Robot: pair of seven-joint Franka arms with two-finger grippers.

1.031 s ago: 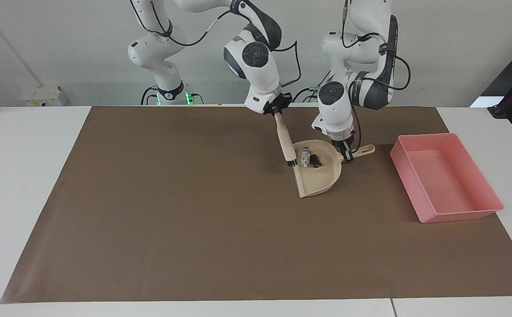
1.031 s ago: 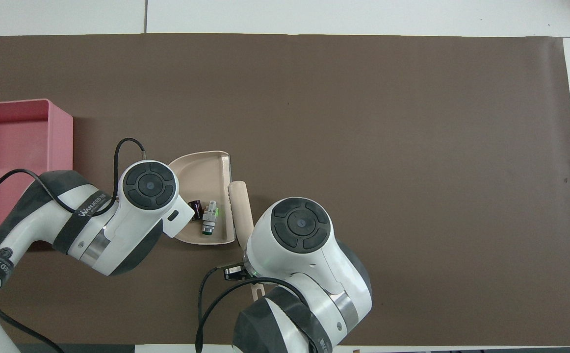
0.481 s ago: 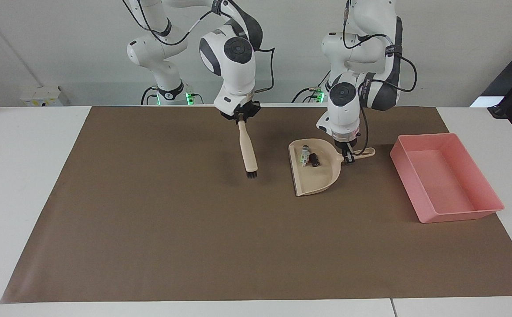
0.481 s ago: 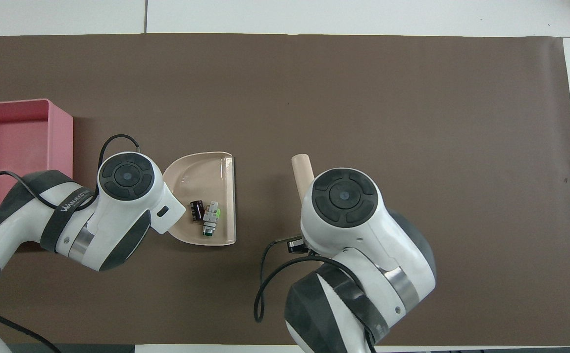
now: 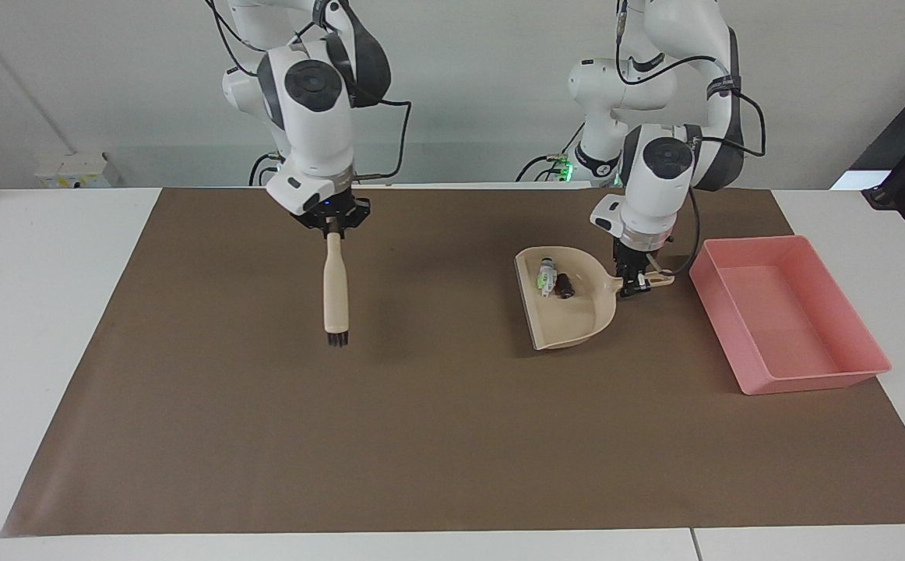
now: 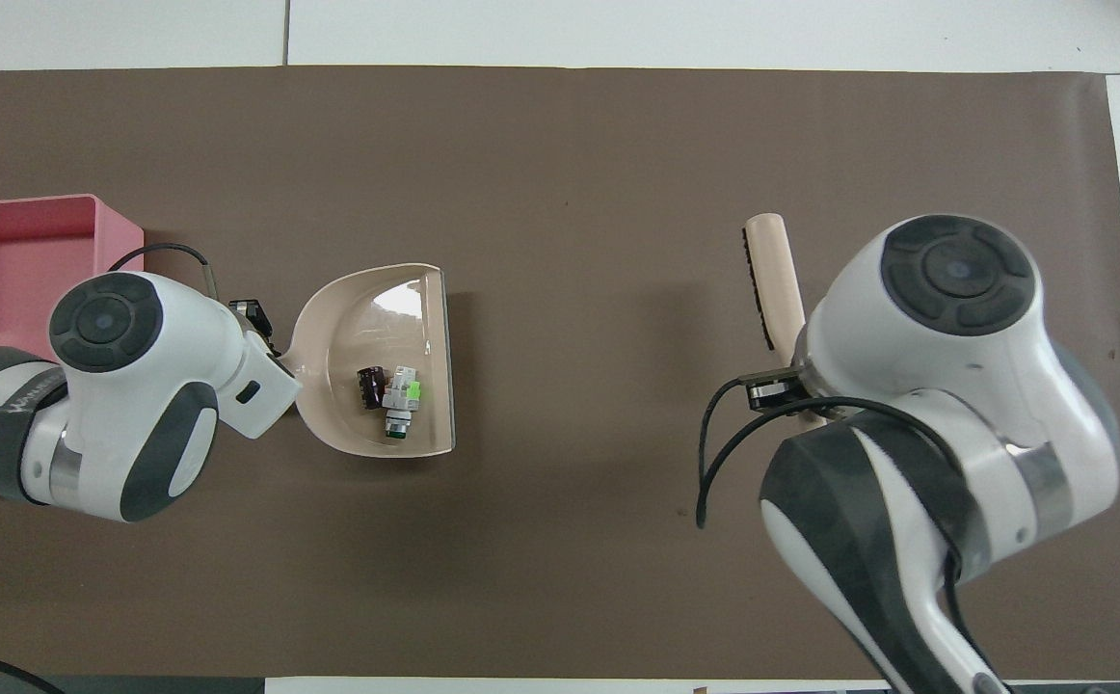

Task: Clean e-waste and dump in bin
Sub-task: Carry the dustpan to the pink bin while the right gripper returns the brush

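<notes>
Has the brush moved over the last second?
Yes. The right gripper has carried the brush away from the dustpan, toward the right arm's end of the mat; it now hangs apart from the pan.

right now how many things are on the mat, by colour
pink: 1, bin
beige: 2, dustpan and brush
white: 1, block in the dustpan
dark: 1, cylinder in the dustpan
total: 5

wall (image 5: 110, 78): plain grey-white | table (image 5: 47, 312): white; brown mat (image 5: 421, 436) (covers most) | light: even
</notes>
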